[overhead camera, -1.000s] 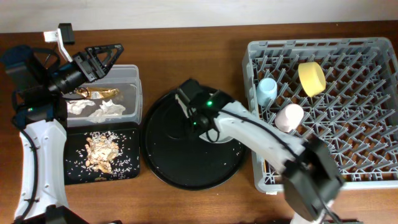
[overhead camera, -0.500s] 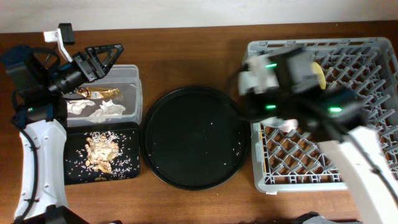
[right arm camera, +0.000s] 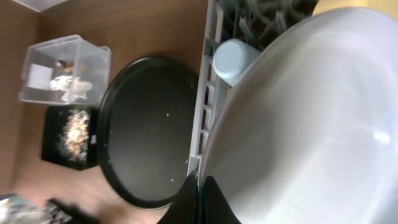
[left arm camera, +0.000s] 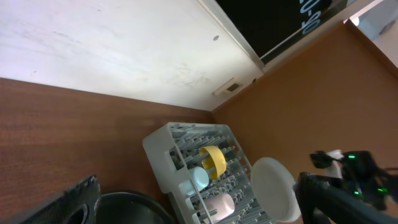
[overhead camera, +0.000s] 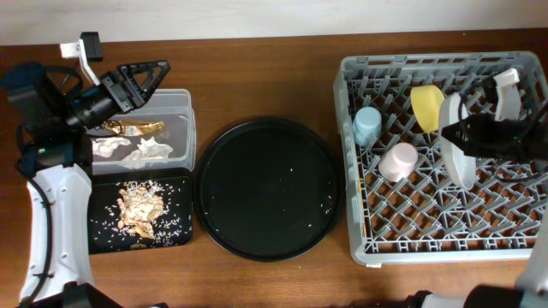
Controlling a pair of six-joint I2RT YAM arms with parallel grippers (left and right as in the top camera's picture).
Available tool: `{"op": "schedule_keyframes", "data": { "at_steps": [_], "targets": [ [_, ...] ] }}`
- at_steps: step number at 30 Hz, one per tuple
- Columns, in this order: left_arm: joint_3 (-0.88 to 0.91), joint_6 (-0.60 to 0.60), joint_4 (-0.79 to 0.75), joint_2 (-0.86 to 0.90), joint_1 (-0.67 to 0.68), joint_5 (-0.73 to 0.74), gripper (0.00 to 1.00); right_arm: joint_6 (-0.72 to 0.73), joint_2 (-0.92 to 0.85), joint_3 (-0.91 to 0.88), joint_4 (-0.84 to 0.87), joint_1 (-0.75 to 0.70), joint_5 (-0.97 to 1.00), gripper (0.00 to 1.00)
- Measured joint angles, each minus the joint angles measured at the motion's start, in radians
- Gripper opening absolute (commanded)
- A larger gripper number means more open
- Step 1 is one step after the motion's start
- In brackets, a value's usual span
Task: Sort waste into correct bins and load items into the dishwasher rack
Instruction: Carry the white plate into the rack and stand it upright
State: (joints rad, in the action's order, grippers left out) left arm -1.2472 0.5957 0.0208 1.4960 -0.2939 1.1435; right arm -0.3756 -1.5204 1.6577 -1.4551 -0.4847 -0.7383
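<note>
The right end effector (right arm camera: pixel 200 198) is clamped on the rim of the pale grey plate (overhead camera: pixel 456 158), its two dark fingers pinching the edge from either side. The plate stands on edge over the dishwasher rack (overhead camera: pixel 514 231), which takes up the right edge of the tabletop. Whether the plate's lower rim sits between the pegs cannot be told.

The yellow bowl (overhead camera: pixel 428 107) lies on its side just left of the plate, toward the rack's back edge. The light blue cup (overhead camera: pixel 367 126) and the pink cup (overhead camera: pixel 398 161) lie in the rack's left part, the pink one nearer the front.

The left end effector (overhead camera: pixel 147 75) hovers over the back rim of the clear tub (overhead camera: pixel 184 103) near the back left corner, its fingers spread apart and empty. Inside the tub lie the white napkins (overhead camera: pixel 144 152) and the gold-brown wrapper (overhead camera: pixel 137 127). The black rectangular tray (overhead camera: pixel 101 235) touches the tub's front side and holds the tan food scraps (overhead camera: pixel 139 208) and crumbs. The round black tray (overhead camera: pixel 267 188) sits mid-tabletop between the bins and the rack.
</note>
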Motion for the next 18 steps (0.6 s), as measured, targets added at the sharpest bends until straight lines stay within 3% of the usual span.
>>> {"op": "schedule_keyframes", "data": {
  "at_steps": [8,18],
  "targets": [
    [0.000,0.000,0.000,0.000,0.000,0.000,0.99,-0.137,-0.184,0.000,-0.012,-0.033,-0.061,0.04],
    [0.000,0.000,0.000,0.000,0.000,0.000,0.99,-0.156,-0.218,0.000,0.015,-0.043,-0.061,0.04]
  ]
}}
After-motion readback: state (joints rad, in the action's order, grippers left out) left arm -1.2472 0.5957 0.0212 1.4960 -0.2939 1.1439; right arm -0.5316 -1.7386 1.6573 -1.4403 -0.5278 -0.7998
